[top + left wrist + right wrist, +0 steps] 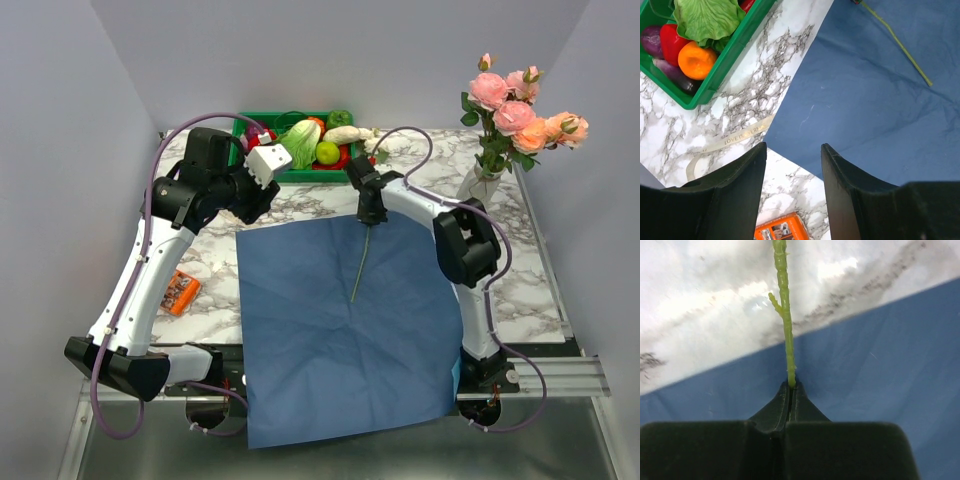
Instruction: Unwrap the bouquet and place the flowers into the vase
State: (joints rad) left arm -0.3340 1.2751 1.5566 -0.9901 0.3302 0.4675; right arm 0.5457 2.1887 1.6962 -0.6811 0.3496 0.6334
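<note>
At the far right corner of the worktop (560, 290), seen from above, the vase (483, 185) already stands with a bunch of pink and peach flowers (515, 115) and green sprigs in it. The blue paper (340, 340) lies opened flat across the middle, so I judge the unwrapping done. One thin green stem (360, 265) lies on the paper well apart from the vase. The right tool (370, 215) grips it partway along, and whether its far end carries a bloom is not clear. What seems left is to lift this stem and set it in the narrow neck. A green crate (285, 114) of vegetables sits at the back, and an orange card (180, 292) lies near the left arm, its print too small to read.

From the left wrist, the left tool (792, 147) hangs over the paper's edge with its jaws part open and nothing between them. The cream ribbon (735, 140) lies loose on the marble just beside the paper. Its gold lettering begins "LOVE IS"; the rest I cannot make out. The orange card shows again at the bottom, also unreadable.

From the right wrist, the right tool is closed tight on the stem, which runs away from the fingertips, across the paper's edge and onto the marble.
</note>
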